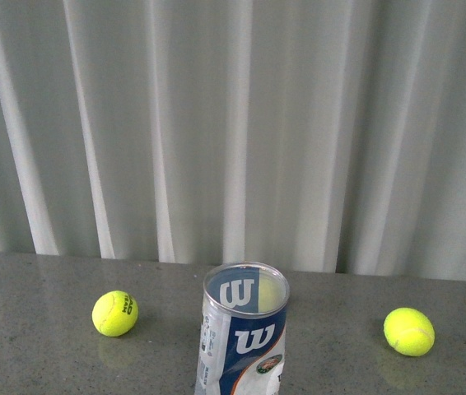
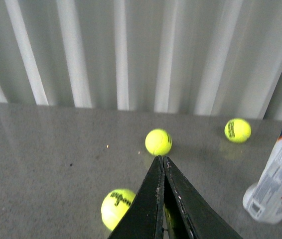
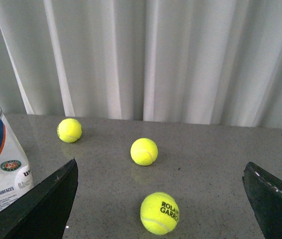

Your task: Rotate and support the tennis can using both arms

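Your tennis can (image 1: 243,337) stands upright on the grey table (image 1: 35,354), close to the near edge and about midway between the left and right edges. Its open silvery rim faces up and the white W on the blue label faces you in the front view. Neither arm shows in that view.

Your left gripper (image 2: 163,162) is clenched: the two black fingers (image 2: 148,204) meet at their tips with nothing between them. In the left wrist view the can (image 2: 278,174) stands well off to one side of those tips, apart from them and untouched. One tennis ball (image 2: 158,142) lies just beyond the fingertips, toward the curtain (image 2: 131,50) at the far edge. A second ball (image 2: 237,130) lies nearer the can, and a third (image 2: 117,206) sits close beside the fingers, partly hidden by them.

Your right gripper (image 3: 161,184) is spread wide, with one finger (image 3: 46,204) and the other finger (image 3: 275,199) far apart and holding nothing. The can (image 3: 1,159) stands just outside the gap, near the first finger; you cannot tell from this view whether they touch. A ball marked ROLAND GARROS (image 3: 159,213) lies in the gap between the fingers, touching neither. Two more balls (image 3: 144,151) (image 3: 69,130) lie further out toward the curtain.

In the front view, one ball (image 1: 114,313) rests left of the can and another (image 1: 408,332) right of it, both well apart from it.
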`<state>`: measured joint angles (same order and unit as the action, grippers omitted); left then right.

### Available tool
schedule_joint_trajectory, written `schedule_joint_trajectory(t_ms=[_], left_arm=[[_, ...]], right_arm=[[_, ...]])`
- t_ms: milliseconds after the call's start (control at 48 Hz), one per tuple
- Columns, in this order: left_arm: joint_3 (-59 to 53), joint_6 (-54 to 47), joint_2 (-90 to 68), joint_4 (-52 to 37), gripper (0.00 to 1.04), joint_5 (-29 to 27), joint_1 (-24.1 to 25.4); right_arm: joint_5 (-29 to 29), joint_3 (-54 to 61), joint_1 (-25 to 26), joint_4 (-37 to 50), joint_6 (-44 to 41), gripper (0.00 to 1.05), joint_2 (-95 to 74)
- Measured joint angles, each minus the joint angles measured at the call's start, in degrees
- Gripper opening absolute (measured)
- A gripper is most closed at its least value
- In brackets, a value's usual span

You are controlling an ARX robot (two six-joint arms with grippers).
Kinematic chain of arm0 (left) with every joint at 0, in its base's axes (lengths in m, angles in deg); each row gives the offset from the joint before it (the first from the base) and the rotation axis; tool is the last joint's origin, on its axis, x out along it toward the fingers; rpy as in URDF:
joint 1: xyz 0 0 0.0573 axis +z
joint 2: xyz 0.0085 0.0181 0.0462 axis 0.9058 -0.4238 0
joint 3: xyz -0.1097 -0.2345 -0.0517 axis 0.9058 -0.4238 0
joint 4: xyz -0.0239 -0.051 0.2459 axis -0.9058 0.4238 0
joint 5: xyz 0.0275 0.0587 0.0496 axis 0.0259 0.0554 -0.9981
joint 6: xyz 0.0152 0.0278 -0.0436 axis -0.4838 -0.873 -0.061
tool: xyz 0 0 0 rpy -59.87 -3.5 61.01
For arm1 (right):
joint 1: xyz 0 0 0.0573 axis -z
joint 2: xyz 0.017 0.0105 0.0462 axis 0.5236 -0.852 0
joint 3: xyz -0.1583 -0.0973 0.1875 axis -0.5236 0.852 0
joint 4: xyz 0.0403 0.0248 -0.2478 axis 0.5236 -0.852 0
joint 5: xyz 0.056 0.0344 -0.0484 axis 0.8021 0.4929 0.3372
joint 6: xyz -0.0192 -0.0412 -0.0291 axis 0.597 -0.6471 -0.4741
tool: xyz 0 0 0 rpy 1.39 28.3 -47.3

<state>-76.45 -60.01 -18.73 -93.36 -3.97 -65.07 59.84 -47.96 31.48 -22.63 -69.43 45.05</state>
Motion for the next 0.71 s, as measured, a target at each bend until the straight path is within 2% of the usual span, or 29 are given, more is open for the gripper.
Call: schedule_joint_trajectory(t_ms=[83, 292, 375, 708], left_arm=[[0.0, 0.0, 4.92, 6.88, 0.04, 0.04, 0.0], [0.0, 0.02, 7.21, 7.69, 0.04, 0.02, 0.0], [0.0, 0.02, 7.21, 7.69, 0.24, 0.04, 0.0], [0.0, 0.04, 7.21, 7.69, 0.79, 0.04, 0.0]], right_arm=[[0.0, 0.0, 0.0, 0.0, 0.0, 0.98, 0.0], [0.0, 0.0, 0.0, 0.0, 0.0, 0.98, 0.0], [0.0, 0.0, 0.0, 0.0, 0.0, 0.98, 0.0], [0.0, 0.0, 0.0, 0.0, 0.0, 0.98, 0.0]])
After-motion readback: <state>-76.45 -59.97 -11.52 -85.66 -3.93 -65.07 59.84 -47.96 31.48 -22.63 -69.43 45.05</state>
